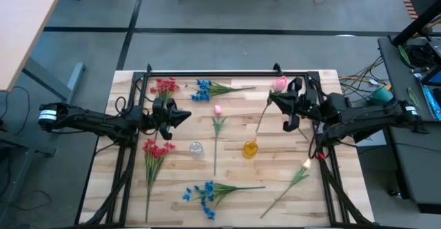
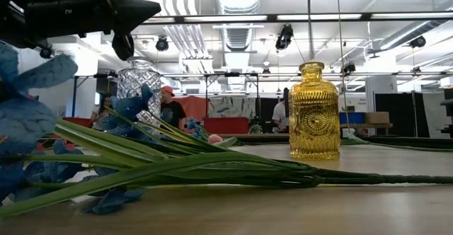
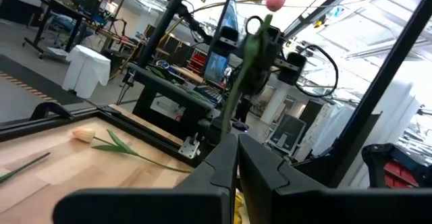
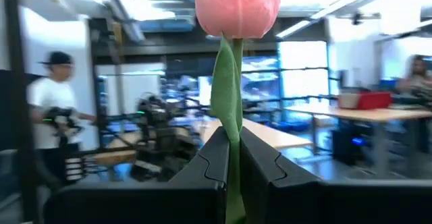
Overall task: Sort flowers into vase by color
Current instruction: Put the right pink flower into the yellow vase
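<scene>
The right gripper has its fingers clamped on the stem of a pink tulip, bloom standing above them, while the left gripper's fingers are closed empty above the counter.

Blue flower lies before 1 clear vase and 1 yellow vase.

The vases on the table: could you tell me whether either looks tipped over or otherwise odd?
Nothing stands out. The yellow vase and the clear vase both stand upright and empty, and flowers lie flat around them on the table.
</scene>
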`<action>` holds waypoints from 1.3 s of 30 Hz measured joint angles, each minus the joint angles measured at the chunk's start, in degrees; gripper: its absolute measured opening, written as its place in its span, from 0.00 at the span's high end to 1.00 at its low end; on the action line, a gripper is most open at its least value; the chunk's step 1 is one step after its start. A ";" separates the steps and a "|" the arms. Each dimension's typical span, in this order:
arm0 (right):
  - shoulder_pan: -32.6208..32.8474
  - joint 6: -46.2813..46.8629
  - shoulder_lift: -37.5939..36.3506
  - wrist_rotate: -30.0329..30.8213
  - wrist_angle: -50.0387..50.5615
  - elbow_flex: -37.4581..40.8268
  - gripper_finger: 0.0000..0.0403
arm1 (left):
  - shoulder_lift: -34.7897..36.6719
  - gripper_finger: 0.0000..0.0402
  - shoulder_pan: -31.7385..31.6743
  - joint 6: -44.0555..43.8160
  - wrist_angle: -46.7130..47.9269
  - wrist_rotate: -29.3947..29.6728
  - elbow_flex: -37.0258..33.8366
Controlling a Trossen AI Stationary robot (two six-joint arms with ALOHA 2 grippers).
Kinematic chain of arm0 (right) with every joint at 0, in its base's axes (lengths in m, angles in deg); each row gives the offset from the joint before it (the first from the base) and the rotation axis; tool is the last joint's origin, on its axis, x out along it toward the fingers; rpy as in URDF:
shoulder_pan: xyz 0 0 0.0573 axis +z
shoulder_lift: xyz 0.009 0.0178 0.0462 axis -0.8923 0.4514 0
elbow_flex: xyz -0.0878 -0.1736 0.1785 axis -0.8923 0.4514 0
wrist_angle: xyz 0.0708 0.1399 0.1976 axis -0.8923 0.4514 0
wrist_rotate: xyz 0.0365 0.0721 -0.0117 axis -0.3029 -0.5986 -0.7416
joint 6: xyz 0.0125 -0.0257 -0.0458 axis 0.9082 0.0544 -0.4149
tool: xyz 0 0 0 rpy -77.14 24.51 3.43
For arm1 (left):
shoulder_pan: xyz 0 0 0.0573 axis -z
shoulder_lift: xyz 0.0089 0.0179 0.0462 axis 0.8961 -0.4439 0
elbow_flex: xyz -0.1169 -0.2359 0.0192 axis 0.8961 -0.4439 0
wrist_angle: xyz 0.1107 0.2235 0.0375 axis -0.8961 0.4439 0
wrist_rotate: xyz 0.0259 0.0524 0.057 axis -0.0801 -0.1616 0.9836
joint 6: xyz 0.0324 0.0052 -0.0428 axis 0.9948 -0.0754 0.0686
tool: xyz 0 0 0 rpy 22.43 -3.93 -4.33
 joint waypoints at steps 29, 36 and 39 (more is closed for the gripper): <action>9.35 -4.21 10.41 1.25 -9.50 0.27 0.97 | -0.23 1.00 -0.05 0.07 -0.15 2.43 0.00; 9.35 -4.21 10.13 1.23 -8.34 0.27 0.97 | -0.23 1.00 -0.04 0.04 -0.17 2.43 0.00; 9.35 -4.95 10.14 1.23 -6.99 0.27 0.97 | -0.23 1.00 -0.04 0.04 -0.17 2.43 0.00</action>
